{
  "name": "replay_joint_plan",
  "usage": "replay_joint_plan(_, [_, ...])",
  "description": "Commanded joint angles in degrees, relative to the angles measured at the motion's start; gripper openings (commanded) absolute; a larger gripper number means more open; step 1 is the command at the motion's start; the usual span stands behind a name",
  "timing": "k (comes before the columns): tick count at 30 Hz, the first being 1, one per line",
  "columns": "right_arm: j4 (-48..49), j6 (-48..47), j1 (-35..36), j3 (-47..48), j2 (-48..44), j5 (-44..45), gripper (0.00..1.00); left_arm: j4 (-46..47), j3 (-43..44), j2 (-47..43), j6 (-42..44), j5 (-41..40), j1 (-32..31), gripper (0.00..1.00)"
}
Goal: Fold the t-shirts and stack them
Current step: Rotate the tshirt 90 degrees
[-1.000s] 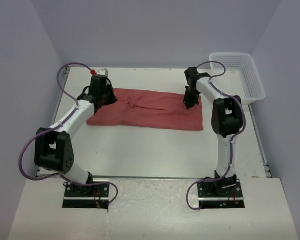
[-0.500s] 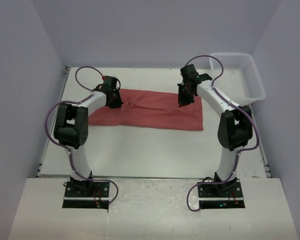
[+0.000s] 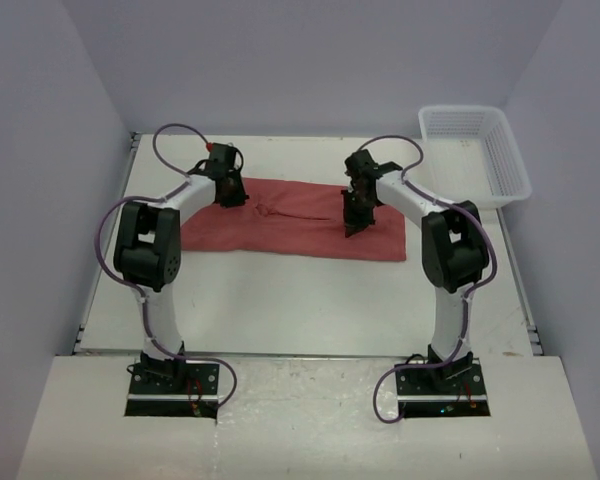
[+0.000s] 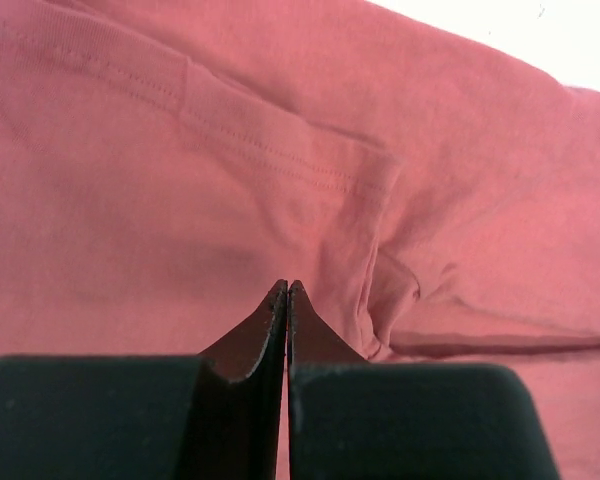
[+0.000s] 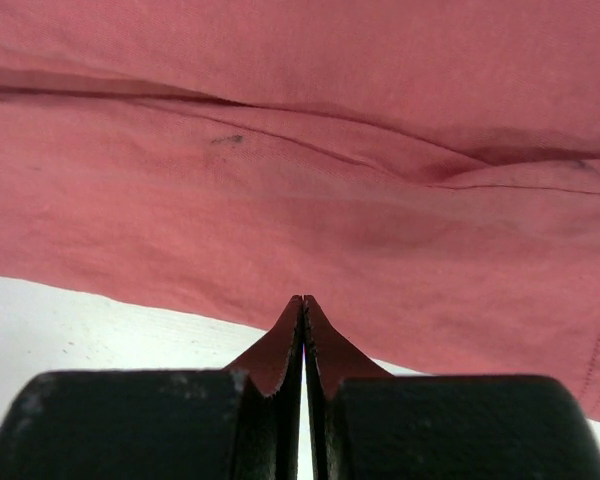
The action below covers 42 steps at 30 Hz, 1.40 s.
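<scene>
One brick-red t-shirt (image 3: 290,228) lies flat on the white table as a long folded strip, running left to right. My left gripper (image 3: 230,192) is shut and empty, low over the shirt's far left part. In the left wrist view its tips (image 4: 286,286) point at a sleeve hem (image 4: 280,165). My right gripper (image 3: 354,216) is shut and empty over the shirt's right half. In the right wrist view its tips (image 5: 303,299) sit at the shirt's (image 5: 330,170) near edge, with a long crease (image 5: 310,135) beyond.
A white mesh basket (image 3: 500,165) stands at the back right corner of the table (image 3: 280,300). Bare table shows in the right wrist view (image 5: 80,320) and at the top right of the left wrist view (image 4: 540,30). Grey walls close the back and sides.
My left gripper moved down low over the shirt's far left part. My right gripper moved left and nearer, onto the shirt's right half. The shirt has not moved.
</scene>
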Motion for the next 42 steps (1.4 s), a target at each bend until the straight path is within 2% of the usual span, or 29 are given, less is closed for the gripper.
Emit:
replay_joint_plan(1, [1.5,1.0,0.6,0.7,1.1,-1.7,0.00,-0.2,3.1,2.5,0.3,-1.3,-0.1,0.00])
replay_joint_plan(12, [-1.6,2.5,2.2,2.4,6.0,-0.4,0.00,0.0,6.8,9.0,0.0,0.2,0.2,0.00])
replay_joint_plan(16, [-0.3,3.2,2.5,0.0,5.4,-0.6,0.00,-0.2,7.8,10.5,0.7,1.0,0.6,0.00])
replay_joint_plan(22, [2.3,4.3,4.5,-6.6,3.2,0.0,0.00,-4.5,13.9,16.0,3.3,4.3,1.7,0.00])
replay_joint_plan(28, [4.7,6.9,9.6,-14.1,0.4,-0.2,0.00,-5.5,18.3,18.9,4.3,6.9,1.8,0.00])
replay_joint_plan(32, [5.8,8.3,13.1,-16.0,0.3,-0.8,0.00,-6.3,21.3,21.1,5.3,9.6,1.8,0.00])
replay_joint_plan(42, [4.8,12.3,26.7,-11.7,3.5,-2.8,0.00,-7.1,28.6,26.0,9.8,19.4,1.7,0.00])
